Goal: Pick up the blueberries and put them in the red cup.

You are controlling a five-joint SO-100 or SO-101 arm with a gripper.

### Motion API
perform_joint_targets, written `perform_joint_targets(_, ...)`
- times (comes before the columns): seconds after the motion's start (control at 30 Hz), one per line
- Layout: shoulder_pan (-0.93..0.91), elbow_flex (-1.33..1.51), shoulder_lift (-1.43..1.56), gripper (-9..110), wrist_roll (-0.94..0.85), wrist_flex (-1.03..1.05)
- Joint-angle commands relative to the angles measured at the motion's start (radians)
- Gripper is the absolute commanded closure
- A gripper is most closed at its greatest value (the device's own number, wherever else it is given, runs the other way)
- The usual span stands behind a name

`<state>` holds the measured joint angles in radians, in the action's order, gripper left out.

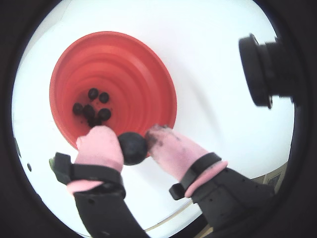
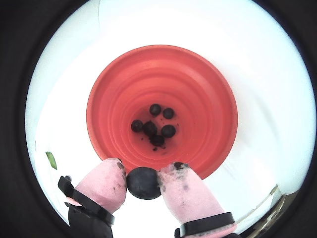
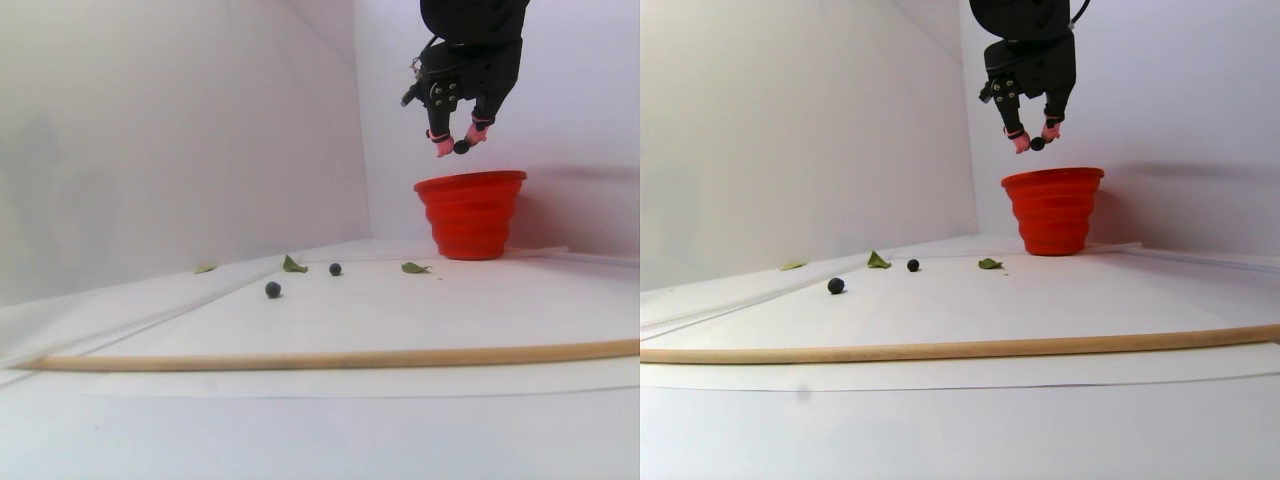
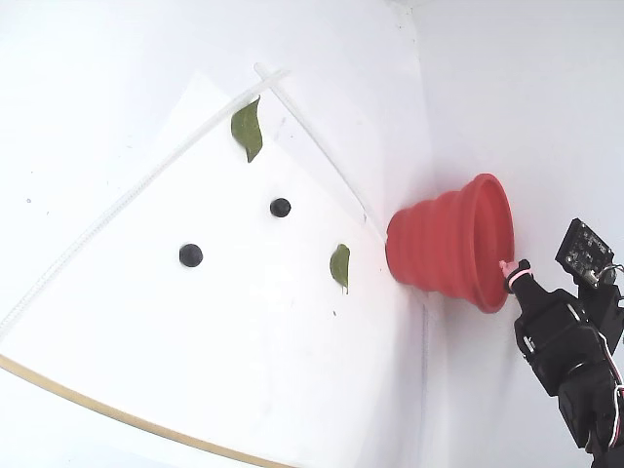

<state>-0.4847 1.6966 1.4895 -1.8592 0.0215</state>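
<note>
My gripper (image 1: 133,144) with pink fingertips is shut on a dark blueberry (image 1: 132,147), also seen in the other wrist view (image 2: 144,182). It hangs above the near rim of the red cup (image 1: 143,79), which holds several blueberries (image 2: 157,126) at its bottom. In the stereo pair view the gripper (image 3: 460,143) is a little above the cup's rim (image 3: 470,182), toward its left side. Two more blueberries lie on the white floor (image 3: 273,289) (image 3: 335,269); the fixed view shows them too (image 4: 191,255) (image 4: 281,207).
Green leaves (image 4: 248,128) (image 4: 339,265) lie on the white paper near the loose berries. A thin wooden strip (image 3: 330,356) crosses the front. White walls stand close behind the cup (image 4: 458,244). A black camera (image 1: 265,69) juts in at the right of a wrist view.
</note>
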Motion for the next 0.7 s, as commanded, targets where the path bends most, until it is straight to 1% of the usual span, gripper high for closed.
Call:
perform_joint_targets(0.0, -0.018, -0.123, 0.025, 89, 0.020, -0.041)
perform_joint_targets(0.27, -0.015, -0.135, 0.014, 82, 0.035, -0.063)
perform_joint_targets(0.67, 0.034, -0.067, 0.129, 83, 0.046, -0.021)
